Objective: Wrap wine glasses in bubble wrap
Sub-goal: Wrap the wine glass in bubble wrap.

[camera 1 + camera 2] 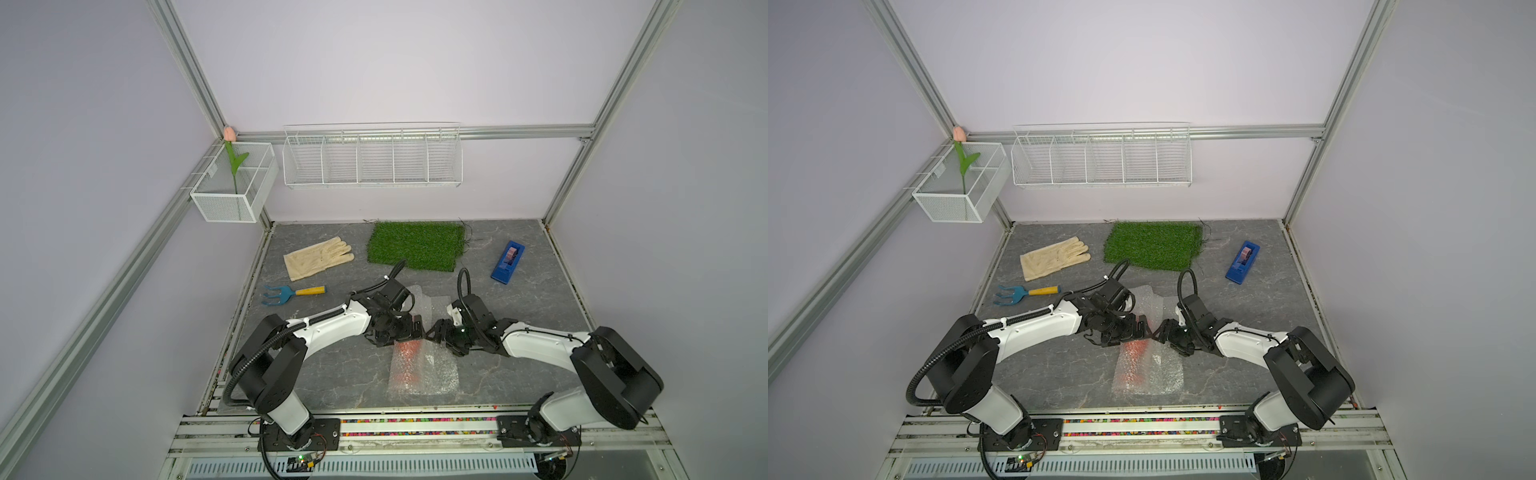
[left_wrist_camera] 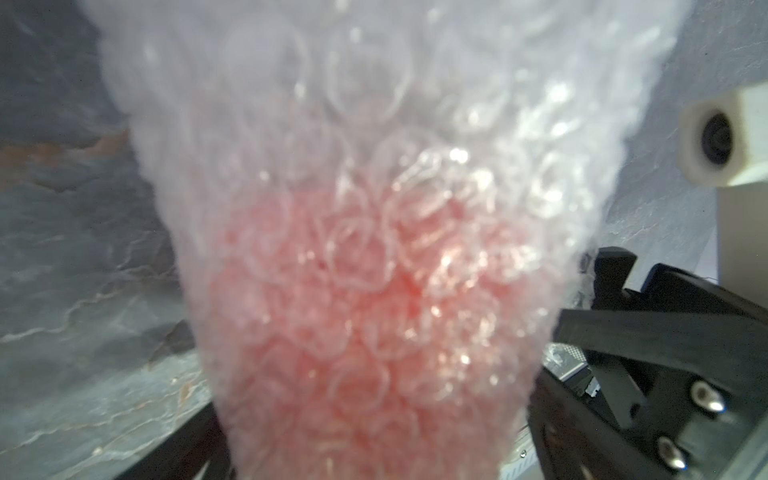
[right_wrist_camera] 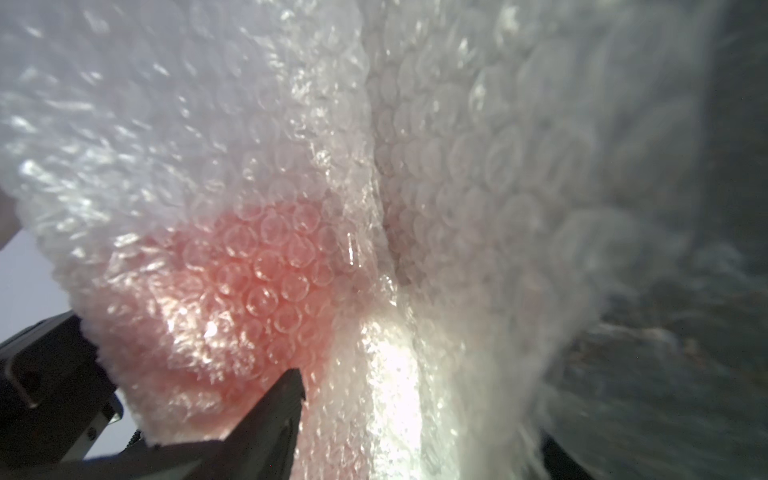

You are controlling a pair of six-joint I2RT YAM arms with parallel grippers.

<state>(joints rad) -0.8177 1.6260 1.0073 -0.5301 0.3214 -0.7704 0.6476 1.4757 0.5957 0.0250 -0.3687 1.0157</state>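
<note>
Red-orange plastic goblet [image 1: 405,361] blurred under clear bubble wrap [image 1: 440,374]; wrist views show left pincer [image 1: 415,330] wide-open astride, right pincer [image 1: 434,332] grip unclear.

Clear tabletop [image 1: 540,316] btwn turf mat [image 1: 415,245] & tape dispenser [image 1: 508,264]; bubble wrap [image 1: 432,374] fills centre.

Figure: Opaque red-orange goblet [image 1: 406,360] lying on its side on the bench [image 1: 332,374], near its front edge, enclosed in clear small-bubble bubble wrap [image 1: 440,374]; a crumpled flap extends rearward.
</note>
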